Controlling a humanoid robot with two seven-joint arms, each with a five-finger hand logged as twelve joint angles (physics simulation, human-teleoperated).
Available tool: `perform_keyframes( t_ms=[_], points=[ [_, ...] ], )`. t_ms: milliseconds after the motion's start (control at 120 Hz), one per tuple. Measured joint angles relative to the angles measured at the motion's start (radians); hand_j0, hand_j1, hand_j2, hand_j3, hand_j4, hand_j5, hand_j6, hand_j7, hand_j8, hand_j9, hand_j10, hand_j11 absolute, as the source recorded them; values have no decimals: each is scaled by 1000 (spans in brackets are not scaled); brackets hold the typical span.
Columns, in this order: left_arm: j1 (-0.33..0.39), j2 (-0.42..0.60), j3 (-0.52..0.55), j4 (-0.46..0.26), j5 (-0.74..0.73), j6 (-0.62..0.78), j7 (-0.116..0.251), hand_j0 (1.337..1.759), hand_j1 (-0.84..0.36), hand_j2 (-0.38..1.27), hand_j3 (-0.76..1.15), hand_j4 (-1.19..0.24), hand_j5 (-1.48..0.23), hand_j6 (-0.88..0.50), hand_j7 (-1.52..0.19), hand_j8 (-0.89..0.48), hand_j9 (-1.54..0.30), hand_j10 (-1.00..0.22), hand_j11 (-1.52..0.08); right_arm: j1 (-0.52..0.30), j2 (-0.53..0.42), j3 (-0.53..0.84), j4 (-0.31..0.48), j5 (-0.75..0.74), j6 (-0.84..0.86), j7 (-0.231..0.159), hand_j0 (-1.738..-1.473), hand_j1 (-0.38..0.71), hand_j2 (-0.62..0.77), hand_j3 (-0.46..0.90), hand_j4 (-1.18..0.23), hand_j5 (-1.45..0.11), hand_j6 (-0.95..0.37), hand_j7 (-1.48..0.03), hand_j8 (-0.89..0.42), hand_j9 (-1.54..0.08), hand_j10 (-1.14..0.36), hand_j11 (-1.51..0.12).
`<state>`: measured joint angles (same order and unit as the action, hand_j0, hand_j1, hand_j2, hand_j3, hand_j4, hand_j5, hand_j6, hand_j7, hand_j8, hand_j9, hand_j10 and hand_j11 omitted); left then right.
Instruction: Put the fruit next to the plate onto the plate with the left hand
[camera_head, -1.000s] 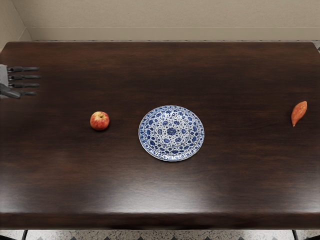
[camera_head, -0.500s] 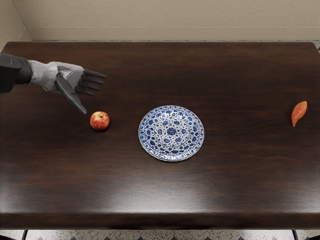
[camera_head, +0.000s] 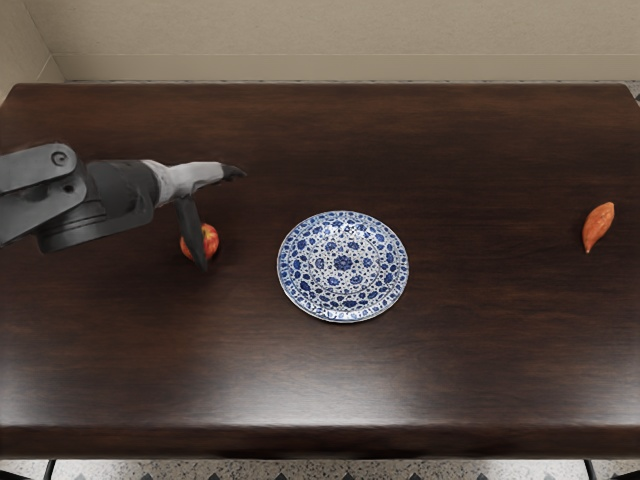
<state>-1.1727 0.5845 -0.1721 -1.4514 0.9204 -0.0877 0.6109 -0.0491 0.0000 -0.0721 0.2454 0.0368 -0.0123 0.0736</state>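
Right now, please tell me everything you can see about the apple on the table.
The apple is small, round, red and smooth-skinned. It sits on the dark wooden table, left of the blue patterned plate and apart from it. The left hand hovers over it, fingers extended, and its dark thumb crosses the apple's front, hiding part of it. Whether the thumb touches it cannot be told.

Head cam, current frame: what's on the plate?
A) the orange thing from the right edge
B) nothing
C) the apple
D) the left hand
B: the plate is bare. The apple sits on the table to its left, partly hidden behind the left hand, and the orange thing lies far off near the right edge.
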Motion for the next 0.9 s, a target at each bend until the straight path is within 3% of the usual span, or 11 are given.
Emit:
perform_keyframes(
  t_ms=[142,325,625,900],
  points=[
    [-3,3,92,0,23,14,0,1658,279,14,0,-63,-78,-64,-78,-64,-78,-62,-78,0,0,0,0,0,0,0,-1658,-335,-2,0,-11,-15,-11,-15,-11,-15,-11,-15],
    [-13,-13,123,16,57,126,0,1658,270,15,0,-70,-87,-71,-87,-71,-87,-70,-87,0,0,0,0,0,0,0,-1658,-335,-2,0,-11,-15,-11,-15,-11,-15,-11,-15],
    [2,-71,156,43,74,151,0,1658,15,58,0,-283,-364,-284,-364,-284,-364,-282,-364,0,0,0,0,0,0,0,-1658,-335,-2,0,-11,-15,-11,-15,-11,-15,-11,-15],
    [5,-68,168,46,79,158,0,1658,-135,84,0,-408,-527,-408,-527,-408,-527,-407,-527,0,0,1,0,0,0,0,-1658,-335,-2,0,-11,-15,-11,-15,-11,-15,-11,-15]
  ],
)
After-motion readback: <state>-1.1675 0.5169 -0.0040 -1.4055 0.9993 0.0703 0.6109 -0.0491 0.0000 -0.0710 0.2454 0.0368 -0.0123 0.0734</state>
